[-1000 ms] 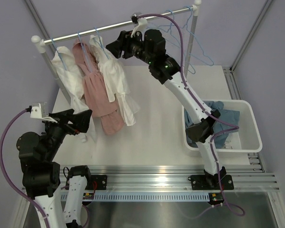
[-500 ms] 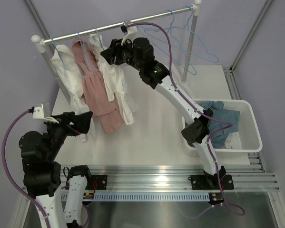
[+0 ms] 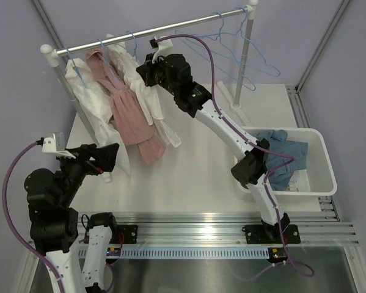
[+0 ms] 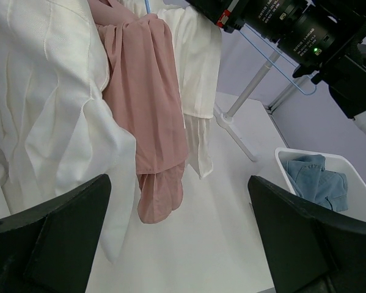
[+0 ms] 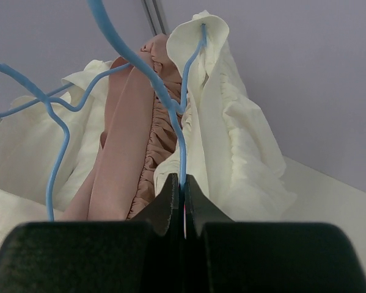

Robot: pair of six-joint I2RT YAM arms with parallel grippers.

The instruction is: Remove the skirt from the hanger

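Note:
A cream ruffled skirt [image 3: 153, 105] hangs on a blue hanger [image 5: 180, 143] at the right end of the row of clothes on the rail [image 3: 170, 25]. My right gripper [image 5: 183, 180] is shut on that hanger's wire just below the hook, above the skirt [image 5: 231, 122]; from above the gripper [image 3: 145, 72] sits against the clothes. My left gripper [image 4: 179, 238] is open and empty, low and to the left of the rack [image 3: 101, 157]. It faces the skirt [image 4: 195, 67] from a distance.
A pink garment [image 3: 131, 113] and a white garment [image 3: 88, 104] hang left of the skirt. Empty blue hangers [image 3: 244, 49] hang at the rail's right end. A white bin [image 3: 322, 183] at the right holds blue denim cloth [image 3: 283, 152].
My right gripper moved left along the rail into the clothes and shut on the blue hanger. The hanging garments swung and shifted. The left arm stayed put.

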